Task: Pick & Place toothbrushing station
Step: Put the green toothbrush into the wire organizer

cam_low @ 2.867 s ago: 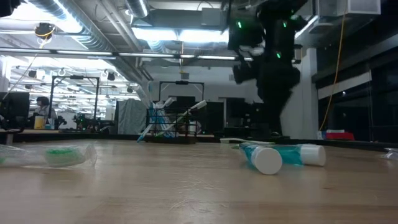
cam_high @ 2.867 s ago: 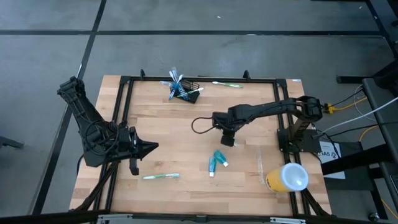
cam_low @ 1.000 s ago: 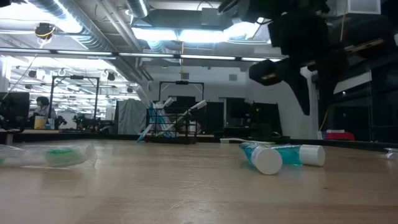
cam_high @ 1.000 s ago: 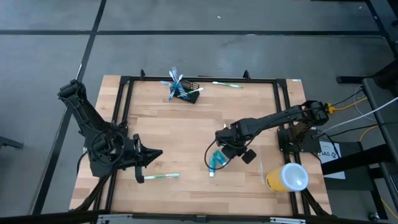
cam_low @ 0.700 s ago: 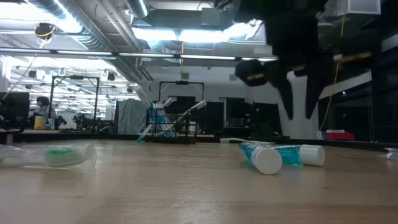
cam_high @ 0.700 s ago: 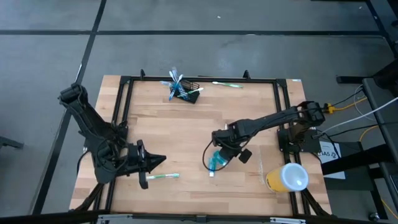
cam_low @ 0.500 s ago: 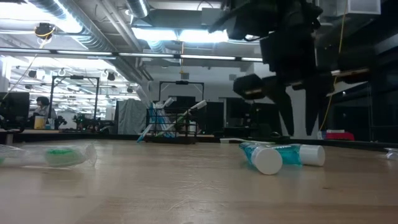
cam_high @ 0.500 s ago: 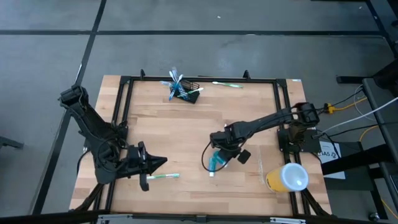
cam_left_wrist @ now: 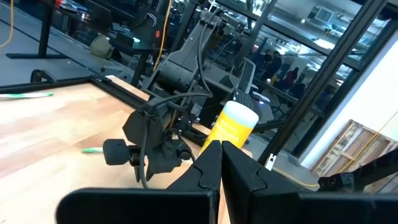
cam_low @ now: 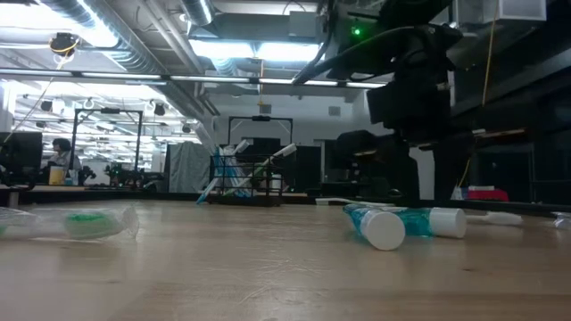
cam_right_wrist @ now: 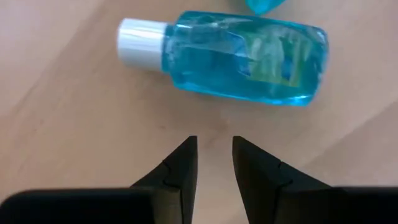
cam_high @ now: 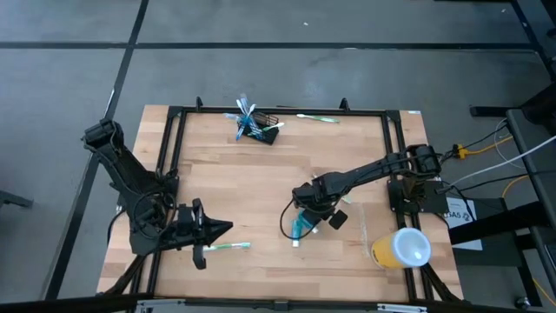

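Observation:
The toothbrushing station (cam_high: 263, 129) is a small black wire-mesh holder at the table's far edge, with several brushes sticking out of it; it also shows in the low view (cam_low: 248, 184). A blue bottle with a white cap (cam_right_wrist: 230, 53) lies on its side at mid-right, next to a teal tube (cam_low: 379, 225). My right gripper (cam_right_wrist: 214, 155) points down just beside the bottle, over bare wood, open with a narrow gap and touching nothing. My left gripper (cam_high: 228, 227) is shut and level at the near left, beside a wrapped toothbrush (cam_high: 226, 247).
A yellow cup with a white lid (cam_high: 401, 249) lies at the near right corner. A loose green toothbrush (cam_high: 315, 117) lies by the far edge, right of the station. A black frame (cam_high: 174, 148) borders the wooden table. Bare wood spans the middle.
My right gripper has come down toward the table, ending just beside the blue bottle, with its finger gap unchanged. My left gripper has drifted a little toward the near edge and stayed shut. The bottle, tube and station have not moved.

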Controlling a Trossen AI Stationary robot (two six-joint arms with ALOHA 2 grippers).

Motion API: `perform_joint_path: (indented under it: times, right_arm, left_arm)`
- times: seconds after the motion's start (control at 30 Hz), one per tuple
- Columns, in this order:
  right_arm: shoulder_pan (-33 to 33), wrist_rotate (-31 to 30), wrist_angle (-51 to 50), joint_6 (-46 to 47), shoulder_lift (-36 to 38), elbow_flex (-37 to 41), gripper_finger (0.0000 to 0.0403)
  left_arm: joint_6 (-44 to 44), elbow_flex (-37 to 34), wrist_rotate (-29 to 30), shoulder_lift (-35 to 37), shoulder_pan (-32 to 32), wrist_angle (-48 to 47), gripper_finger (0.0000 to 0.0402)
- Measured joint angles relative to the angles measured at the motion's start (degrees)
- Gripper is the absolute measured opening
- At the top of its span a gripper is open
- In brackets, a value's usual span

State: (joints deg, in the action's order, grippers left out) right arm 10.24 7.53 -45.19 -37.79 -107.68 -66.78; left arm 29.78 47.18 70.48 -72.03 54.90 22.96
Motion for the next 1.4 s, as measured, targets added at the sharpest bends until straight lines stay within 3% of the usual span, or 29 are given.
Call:
perform_joint_path:
  times: [0.2,0.47,0.73,1.13,1.4]
  right_arm:
    - [-0.37,-5.1,-1.16,5.19,0.45,0.02,0.0104]
    - [-3.52,-5.37,-5.21,18.46,3.99,0.04,0.0104]
    - [-6.29,-13.39,-6.88,27.18,9.22,1.28,0.0104]
    - [-7.27,-7.5,-10.1,35.8,10.24,8.32,0.0104]
    - [-6.28,-5.35,-9.55,42.13,18.51,15.79,0.0104]
  left_arm:
    - [-0.18,0.0,0.39,0.0,0.15,0.01,0.0003]
    - [-2.08,0.0,0.89,0.0,0.09,-0.03,0.0002]
    - [-2.71,0.0,0.96,0.0,0.09,-0.44,0.0003]
    - [-4.04,0.0,0.94,0.02,0.09,-0.46,0.0002]
    - [-4.43,0.0,0.94,0.02,0.09,-0.71,0.0004]
